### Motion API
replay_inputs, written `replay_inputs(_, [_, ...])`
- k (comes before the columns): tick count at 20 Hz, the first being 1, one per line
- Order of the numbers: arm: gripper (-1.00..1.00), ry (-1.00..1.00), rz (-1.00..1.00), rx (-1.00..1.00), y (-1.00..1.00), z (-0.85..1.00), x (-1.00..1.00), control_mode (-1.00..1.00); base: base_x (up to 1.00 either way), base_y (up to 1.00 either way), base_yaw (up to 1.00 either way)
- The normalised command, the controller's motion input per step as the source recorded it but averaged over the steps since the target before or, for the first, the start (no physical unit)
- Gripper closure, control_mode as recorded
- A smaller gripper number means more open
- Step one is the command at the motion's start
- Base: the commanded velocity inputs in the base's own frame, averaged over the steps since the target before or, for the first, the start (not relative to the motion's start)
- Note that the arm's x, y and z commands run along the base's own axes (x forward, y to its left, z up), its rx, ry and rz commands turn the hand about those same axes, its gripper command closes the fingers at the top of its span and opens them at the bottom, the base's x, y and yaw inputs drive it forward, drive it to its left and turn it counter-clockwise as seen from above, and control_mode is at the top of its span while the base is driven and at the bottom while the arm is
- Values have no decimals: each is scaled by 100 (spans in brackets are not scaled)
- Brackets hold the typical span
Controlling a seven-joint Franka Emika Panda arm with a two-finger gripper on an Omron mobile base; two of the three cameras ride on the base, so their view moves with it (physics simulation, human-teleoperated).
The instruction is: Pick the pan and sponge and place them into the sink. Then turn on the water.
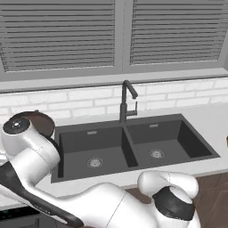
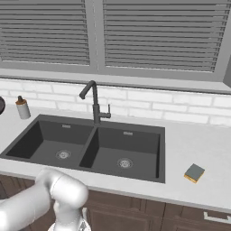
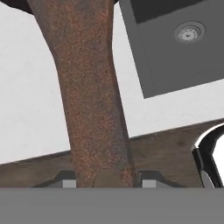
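I have the gripper (image 3: 104, 183) pinched on the pan's long brown handle (image 3: 89, 96), one finger on each side of it in the hand view, so the pan (image 1: 38, 121) is in my grasp at the counter's left end, just beside the sink's (image 1: 133, 144) left rim and partly hidden behind my own arm. I judge the step in hand to be carrying the pan over into the left basin (image 1: 91, 149). Holding it by the handle means the heavy dish hangs far out from the fingers, so I want to lift slowly, keep the wrist level so the handle does not twist in the grip, and clear the sink's rim fully before I swing across. I would lower it until the dish sits on the basin floor near the drain (image 1: 95, 162) before letting go, keeping well off the faucet (image 1: 126, 101). The sponge (image 2: 194, 173) lies on the counter right of the sink, near the front edge, not yet moved.
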Motion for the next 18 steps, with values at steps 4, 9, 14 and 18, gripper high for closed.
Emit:
replay_inputs(4, [100, 1, -30, 0, -56, 0, -100, -100, 0, 0, 0])
replay_inputs(9, [100, 0, -29, 0, -91, 0, -96, -100, 0, 0, 0])
replay_inputs(14, [100, 1, -26, 0, -100, 0, -56, -100, 0, 0, 0])
replay_inputs(18, [100, 7, -17, 0, -100, 5, -17, -100, 0, 0, 0])
